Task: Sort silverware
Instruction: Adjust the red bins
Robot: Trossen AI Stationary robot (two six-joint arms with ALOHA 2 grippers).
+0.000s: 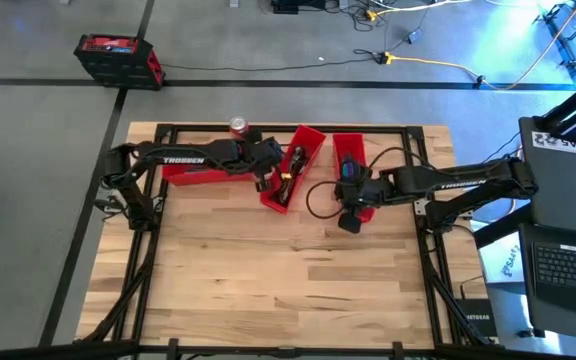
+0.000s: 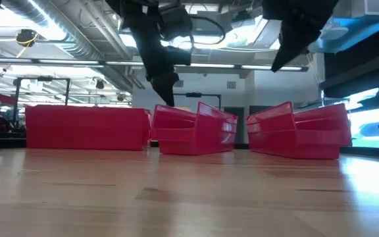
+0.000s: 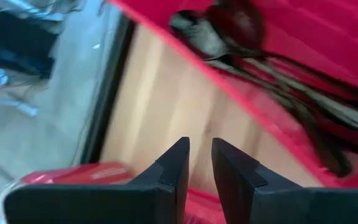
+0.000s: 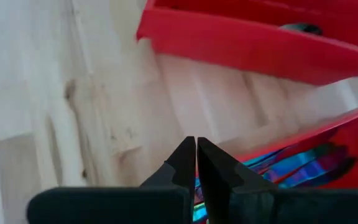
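Left gripper [image 3: 201,163] slightly parted, empty; right gripper [image 4: 196,163] closed

A lab or workshop: exposed ceiling ducts [image 2: 51,26], loose floor cables [image 1: 418,62], a laptop [image 1: 568,265].

Both arms are dark, near-black jointed links. The left arm [image 1: 183,158] carries white TROSSEN lettering along its forearm; the right arm [image 1: 448,183] shows the same white lettering. A black cable [image 1: 316,195] loops from the right arm's wrist. Each gripper's fingers [image 3: 173,165] are matte black, wedge-shaped, tapering to pointed tips.
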